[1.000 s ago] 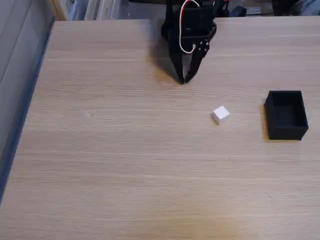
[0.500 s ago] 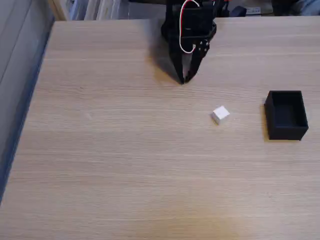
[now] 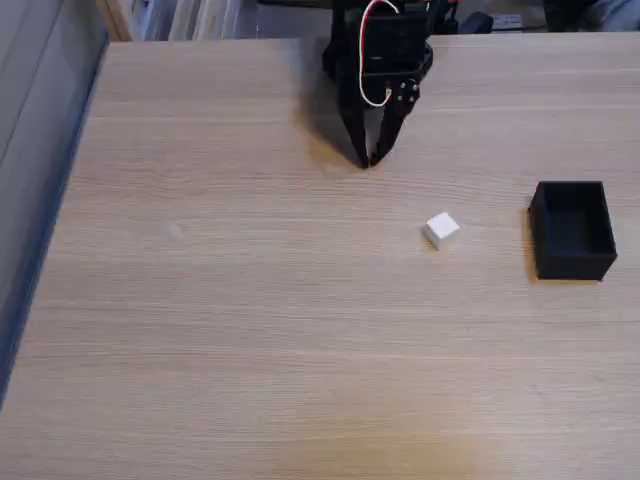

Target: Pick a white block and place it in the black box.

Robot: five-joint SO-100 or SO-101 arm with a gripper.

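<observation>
A small white block [image 3: 441, 229] lies on the wooden table [image 3: 250, 320], right of centre in the fixed view. The black box [image 3: 572, 229] stands open-topped near the right edge, well to the right of the block. My black gripper [image 3: 369, 160] hangs at the far middle of the table, fingertips pointing down and meeting at a point, shut with nothing between them. It is behind and to the left of the block, a good gap away.
The table's left edge drops off along a grey-blue floor strip [image 3: 40, 200]. Clutter and shelves [image 3: 190, 15] line the far side behind the arm's base. A red and white cable [image 3: 372, 60] loops over the gripper body.
</observation>
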